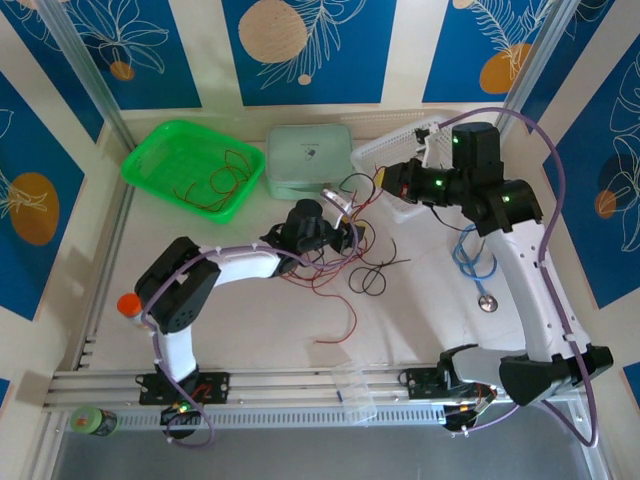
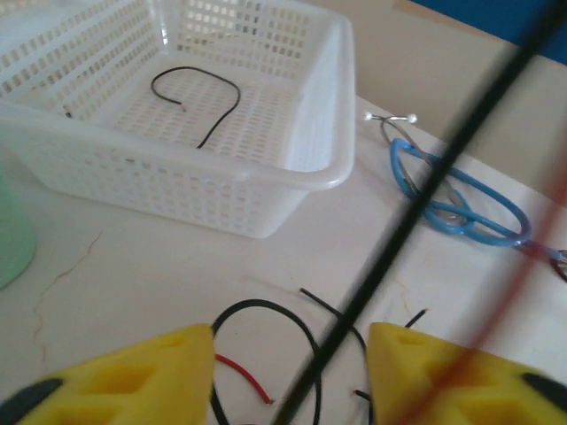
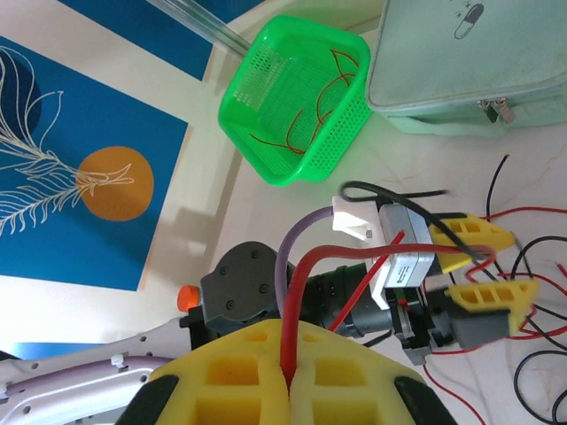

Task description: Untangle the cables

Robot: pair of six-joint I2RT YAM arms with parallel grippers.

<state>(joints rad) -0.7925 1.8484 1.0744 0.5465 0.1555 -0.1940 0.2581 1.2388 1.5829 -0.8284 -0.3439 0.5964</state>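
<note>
Cables [image 1: 345, 262], red and black, lie snarled at the middle of the worktop [image 1: 420, 320]. Left fingers [image 2: 291, 354] are spread low over the snarl, and a blurred black cable [image 2: 416, 204] crosses the gap between them. Right fingers [image 3: 288, 341] are pressed together, pinching a red cable [image 3: 332, 256] that arcs over to the left fingers. Loose red strands [image 1: 215, 185] lie in the green basket [image 1: 140, 165] near the far left corner. A black strand [image 2: 221, 84] lies in the white basket [image 2: 328, 177].

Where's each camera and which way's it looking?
Top external: above, behind, looking down; left arm and right arm show.
Left wrist: on the left gripper, facing the white basket; yellow fingers show.
Right wrist: on the right gripper, facing the green basket; fingers pinch a red cable.
Shared: top and right wrist see the green basket.
</note>
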